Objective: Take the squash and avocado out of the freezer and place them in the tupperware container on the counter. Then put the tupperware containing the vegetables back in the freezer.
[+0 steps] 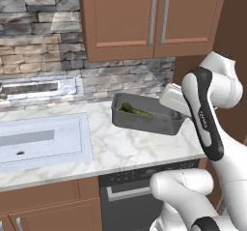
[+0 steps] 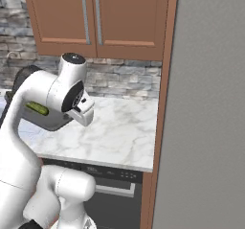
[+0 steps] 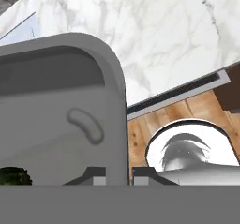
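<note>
The tupperware container (image 1: 144,116), a dark grey tub, hangs tilted just above the counter (image 1: 120,150). My gripper (image 1: 177,112) is shut on the rim at its right end. In the hand view the fingertips (image 3: 96,175) pinch the tub wall (image 3: 117,92) from both sides. A long green vegetable (image 1: 135,110) lies inside; I cannot tell squash from avocado there. A dark green bumpy piece (image 3: 11,176) shows in the tub's corner. In the right base view the tub (image 2: 53,121) and the green piece (image 2: 37,108) peek out from behind my arm. The freezer (image 2: 206,108) door is shut.
A pale recessed sink (image 1: 43,140) lies left of the tub. Brown wall cabinets (image 1: 149,17) hang above, with a stone backsplash (image 1: 43,36) behind. A black appliance panel (image 1: 144,173) sits under the counter edge. A brown side panel (image 2: 161,108) separates counter and freezer.
</note>
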### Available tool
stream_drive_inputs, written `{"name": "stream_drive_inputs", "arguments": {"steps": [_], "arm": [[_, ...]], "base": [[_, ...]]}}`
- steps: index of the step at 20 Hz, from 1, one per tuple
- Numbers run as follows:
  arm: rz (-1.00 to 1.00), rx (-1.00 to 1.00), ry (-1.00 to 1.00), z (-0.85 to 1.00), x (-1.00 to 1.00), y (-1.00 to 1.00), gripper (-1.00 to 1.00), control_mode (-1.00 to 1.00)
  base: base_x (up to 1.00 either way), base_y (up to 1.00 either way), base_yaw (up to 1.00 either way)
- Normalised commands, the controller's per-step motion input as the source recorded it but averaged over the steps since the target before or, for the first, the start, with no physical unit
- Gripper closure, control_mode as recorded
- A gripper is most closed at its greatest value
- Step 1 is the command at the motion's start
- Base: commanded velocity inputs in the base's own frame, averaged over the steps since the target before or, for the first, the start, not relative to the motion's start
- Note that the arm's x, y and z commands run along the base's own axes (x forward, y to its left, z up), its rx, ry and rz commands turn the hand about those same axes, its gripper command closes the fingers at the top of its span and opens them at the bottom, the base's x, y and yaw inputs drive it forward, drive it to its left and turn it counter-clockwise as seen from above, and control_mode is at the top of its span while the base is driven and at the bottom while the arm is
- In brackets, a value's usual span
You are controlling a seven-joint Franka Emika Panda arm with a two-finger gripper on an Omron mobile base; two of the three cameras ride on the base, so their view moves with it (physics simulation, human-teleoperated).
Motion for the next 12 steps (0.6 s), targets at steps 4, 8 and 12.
{"name": "stream_drive_inputs", "arguments": {"steps": [4, 8, 12], "arm": [[0.04, 0.06, 0.0, 0.41, -0.88, 0.27, 1.0, -1.0], [0.01, 0.04, 0.0, 0.48, -0.87, 0.07, 1.0, -1.0], [0.0, 0.01, 0.0, 0.52, -0.67, 0.0, 1.0, -1.0]], "base": [[0.0, 0.0, 0.0], [0.0, 0.0, 0.0], [0.0, 0.0, 0.0]]}}
